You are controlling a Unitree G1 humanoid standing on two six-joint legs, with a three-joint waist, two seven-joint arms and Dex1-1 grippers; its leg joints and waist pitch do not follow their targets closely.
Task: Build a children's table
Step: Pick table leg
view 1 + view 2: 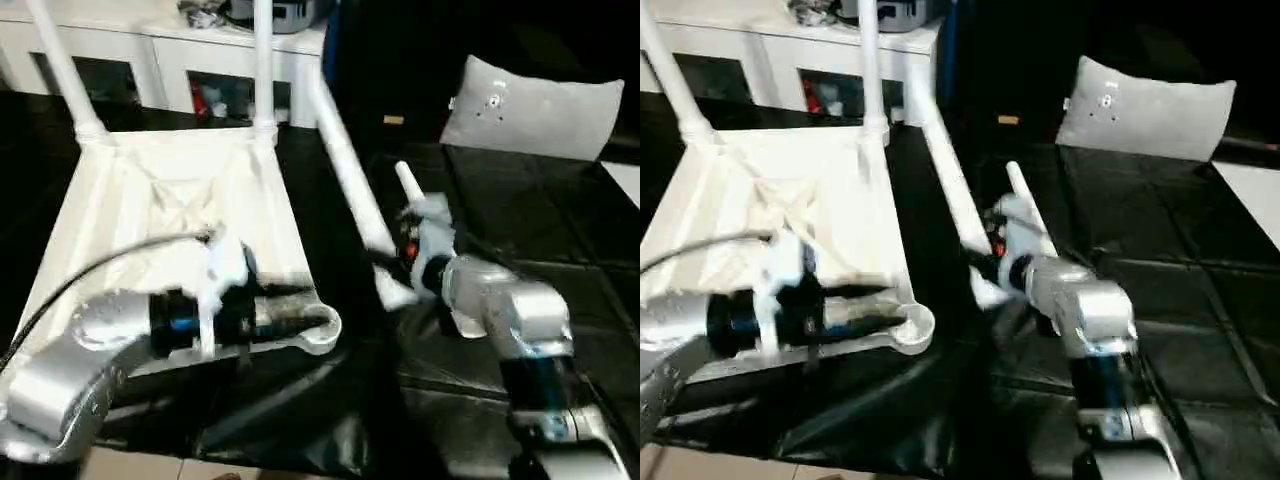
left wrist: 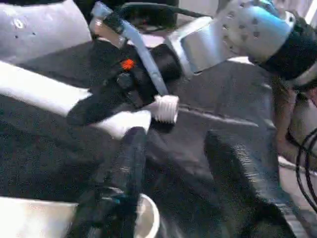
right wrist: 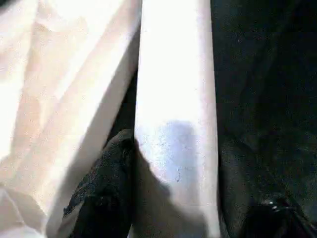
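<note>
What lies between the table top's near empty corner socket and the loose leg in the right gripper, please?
Only bare black covering, as the left eye view shows; the socket and the loose leg in the right gripper stand apart.

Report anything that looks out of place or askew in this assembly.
One leg lies slanted on the black surface beside the upside-down table top, not upright like the two legs in the far sockets. The right gripper is closed on the smooth shaft of another leg. The near corner socket is empty.

Dim, motion-blurred frames; the white table top [image 1: 170,210] glares overexposed against a near-black floor [image 1: 560,250]
</note>
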